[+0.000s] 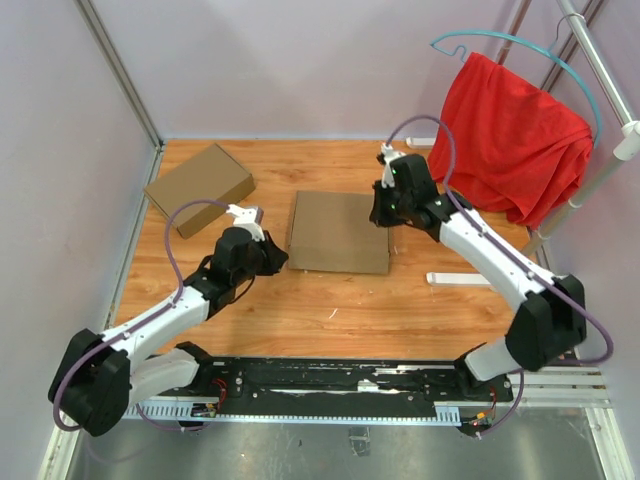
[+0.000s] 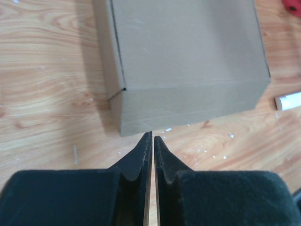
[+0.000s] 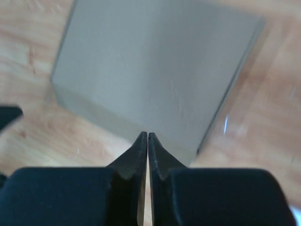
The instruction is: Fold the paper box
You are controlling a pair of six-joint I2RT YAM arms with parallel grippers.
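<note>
Leftmost, well to the left of the paper box (image 1: 338, 232) and further from the arms, a second brown carton (image 1: 200, 187) lies shut on the wooden table (image 1: 330, 310). Next comes the left gripper (image 2: 153, 137), just beside the paper box's left wall but apart from it. Its fingers are pressed together tip to tip with nothing between them.

The paper box itself sits in the middle of the table, between the two grippers. Its lid is down and its walls are up, so it looks folded or very nearly so. In the left wrist view a thin seam shows at the corner where the lid meets a side wall.

The right gripper (image 3: 147, 135) hangs at the box's right edge near the far corner, likewise closed to a slit and holding nothing; I cannot tell whether it touches the cardboard. Right of the box a white strip (image 1: 455, 278) lies on the table, and beyond that a red cloth (image 1: 515, 140) hangs from a rack.

By my judgement the box is light and empty — a sideways nudge would slide it across the smooth wood. Its panels are stiff and give only along the creases, and a hard pinch would dent them. The best hold is probably a thin free edge such as the lid's lip at that seam, while the other arm presses down on the lid to pin the box.
</note>
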